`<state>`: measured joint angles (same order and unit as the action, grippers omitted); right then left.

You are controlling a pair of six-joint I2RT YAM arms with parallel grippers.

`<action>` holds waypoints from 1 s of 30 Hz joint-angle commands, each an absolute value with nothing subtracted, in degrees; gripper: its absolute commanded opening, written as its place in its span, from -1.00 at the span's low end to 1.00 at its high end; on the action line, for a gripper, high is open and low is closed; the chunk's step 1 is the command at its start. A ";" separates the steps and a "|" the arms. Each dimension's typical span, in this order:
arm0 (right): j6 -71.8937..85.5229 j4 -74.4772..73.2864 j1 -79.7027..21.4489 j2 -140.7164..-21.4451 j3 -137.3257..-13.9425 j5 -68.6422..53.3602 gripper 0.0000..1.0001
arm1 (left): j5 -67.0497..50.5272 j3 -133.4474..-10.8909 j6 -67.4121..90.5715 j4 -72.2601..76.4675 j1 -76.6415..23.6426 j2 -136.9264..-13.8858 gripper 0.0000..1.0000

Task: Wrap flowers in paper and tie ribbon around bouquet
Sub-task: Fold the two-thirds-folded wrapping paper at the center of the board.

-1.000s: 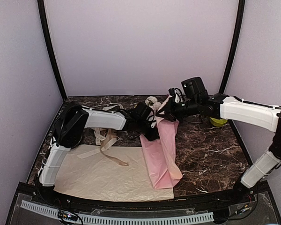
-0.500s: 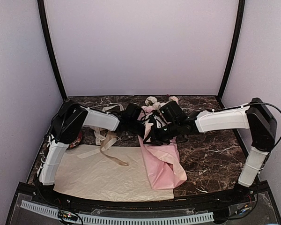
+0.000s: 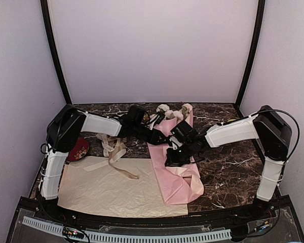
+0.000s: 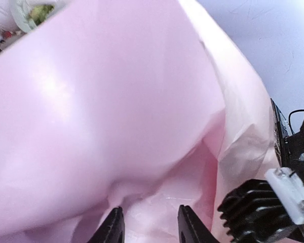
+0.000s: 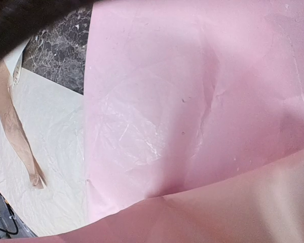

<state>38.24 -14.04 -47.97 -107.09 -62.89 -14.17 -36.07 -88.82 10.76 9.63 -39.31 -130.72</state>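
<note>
- At the back-centre of the table [image 3: 228, 162], the left gripper [image 4: 149, 225] has its jaws a little apart, wider than a second ago. Its wrist view shows only pink paper [image 4: 116, 111] beyond the tips, and I can see nothing pinched between them.
- Just to the right, the right gripper [image 3: 171, 159] has its jaws together. Its wrist camera does not show whether a thin fold of paper is caught between them.
- A second ago that gripper was up by the flower heads with the paper hanging from it. It has since swung down and towards the near-left, and now rests low on the middle of the sheet.
- With it the paper has gone from a hanging curtain to a long folded shape on the table. It runs from the flowers [image 3: 175, 112] at the far end to a crumpled tail at the near end, which overlaps the corner of the cream sheet [image 3: 106, 190].
- Three pale flower heads now peek out past the paper's far edge. The stems are hidden under the fold.
- My reading is that one flap has just been laid over the stems and the left arm is letting go. The wrap is begun but loose, not yet a cone.
- Well to the left, the ribbon [image 3: 119, 169] lies untouched on the cream sheet, so the tying has not begun.
</note>
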 commanded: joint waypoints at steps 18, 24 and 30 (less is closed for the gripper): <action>30.66 -21.40 -48.17 -108.84 -77.75 -15.33 -1.00 | -28.55 -84.17 6.50 -0.23 -39.71 -128.20 -0.27; 34.68 -14.69 -48.19 -109.85 -81.02 -21.20 -1.00 | -27.55 -85.30 5.40 -2.12 -39.81 -129.98 -0.30; 37.68 -12.51 -47.75 -113.57 -80.20 -19.60 -1.00 | -28.81 -84.73 6.50 -0.96 -39.52 -129.90 -0.34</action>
<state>35.11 -15.94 -47.97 -110.34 -80.29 -19.20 -28.71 -85.08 6.39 2.04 -39.42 -128.38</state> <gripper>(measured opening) 0.004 0.336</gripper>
